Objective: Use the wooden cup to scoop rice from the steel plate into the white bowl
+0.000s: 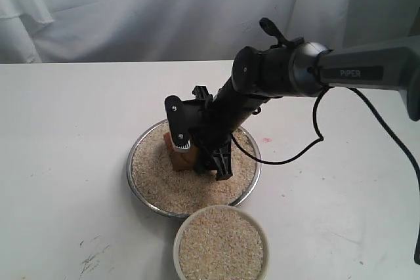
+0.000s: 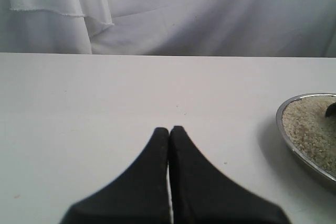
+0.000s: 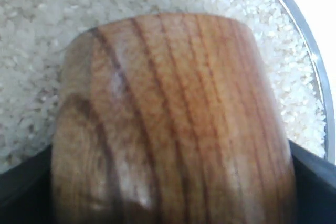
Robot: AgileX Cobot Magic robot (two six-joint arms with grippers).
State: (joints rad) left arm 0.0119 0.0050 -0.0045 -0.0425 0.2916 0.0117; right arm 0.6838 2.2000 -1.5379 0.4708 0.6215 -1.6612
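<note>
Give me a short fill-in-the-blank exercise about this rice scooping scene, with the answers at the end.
The wooden cup is held in the jaws of the ____ arm. Of the steel plate and the white bowl, both holding rice, the cup sits in the ____. The left gripper has its jaws ____ and holds nothing.
Missing words: right; plate; shut.

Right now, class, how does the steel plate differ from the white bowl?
The steel plate is wide and shallow with a thin shiny rim; the white bowl is smaller with a thick white rim. The plate also has the wooden cup in it, gripped by the right claw; the bowl holds only rice. Both are round and hold rice.
</note>
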